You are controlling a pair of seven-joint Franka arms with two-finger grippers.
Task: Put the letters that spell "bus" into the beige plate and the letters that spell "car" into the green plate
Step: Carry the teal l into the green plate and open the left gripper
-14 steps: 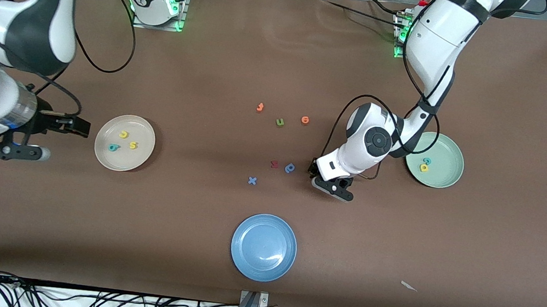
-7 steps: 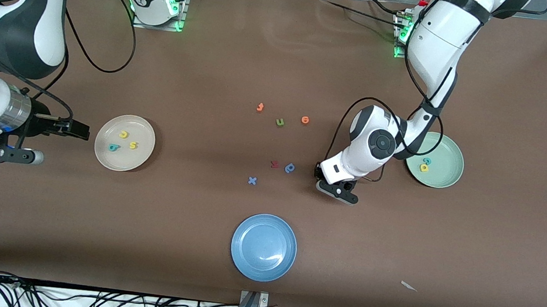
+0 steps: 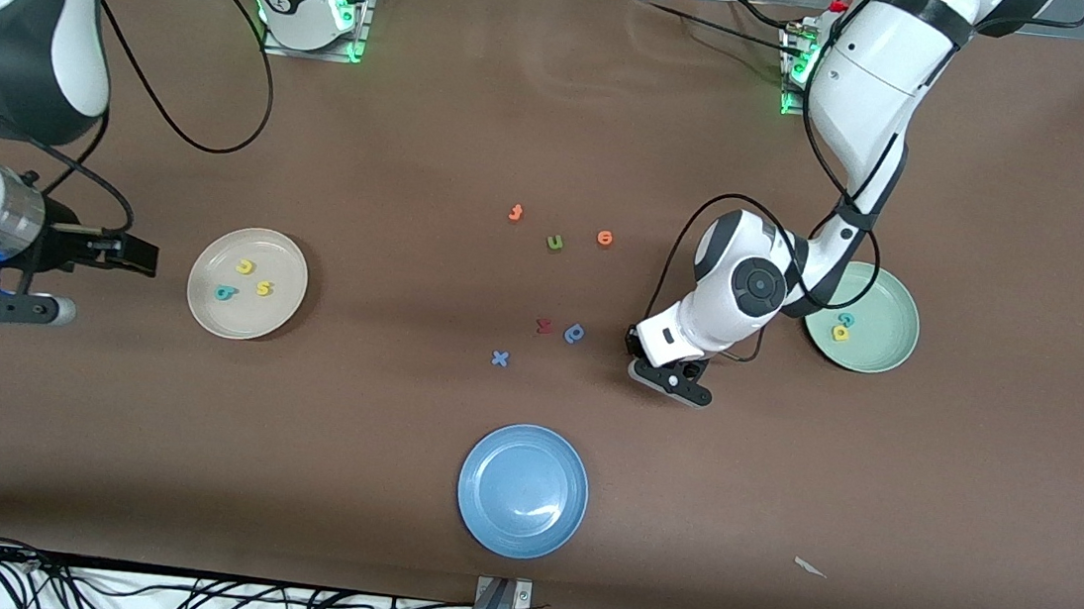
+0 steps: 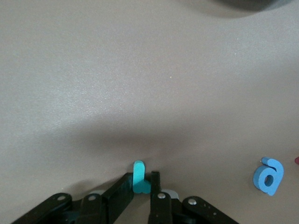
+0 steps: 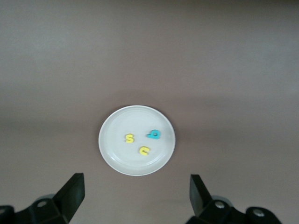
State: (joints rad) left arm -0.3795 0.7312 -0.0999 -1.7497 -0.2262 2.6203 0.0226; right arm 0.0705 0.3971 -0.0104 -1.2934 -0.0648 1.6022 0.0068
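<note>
- Three plates sit on the brown desk [image 3: 980,506]; nearest the front camera is the blue plate [image 3: 523,491], with bare desk all round it and a small pale scrap [image 3: 810,567] toward the left arm's end.
- Farther up lies the blue x [image 3: 499,358], then the red letter [image 3: 545,326] just beside the darker blue looped letter [image 3: 575,333], all apart from one another.
- The left claw [image 4: 142,185] is down at the desk between the looped letter and the green plate [image 3: 885,353], pinched narrow on the teal r [image 4: 139,177], a small flat foam piece that stands up between the fingers.
- The green plate, pale mint, round and shallow, holds the teal c [image 3: 845,319] and the yellow a [image 3: 840,332], close together near the arm's side of the plate.
- The beige plate [image 3: 209,307], toward the right arm's end, holds the teal b [image 3: 225,292], the yellow u [image 3: 245,266] and the yellow s [image 3: 264,289], spread loosely with rim clear around them.
- The right claw [image 5: 138,196] waits with its fingers wide and nothing in them, over the desk by the beige plate.
- Farthest are the green u [image 3: 555,242], the orange e [image 3: 604,238] and the orange t [image 3: 515,212], with open desk above them.
</note>
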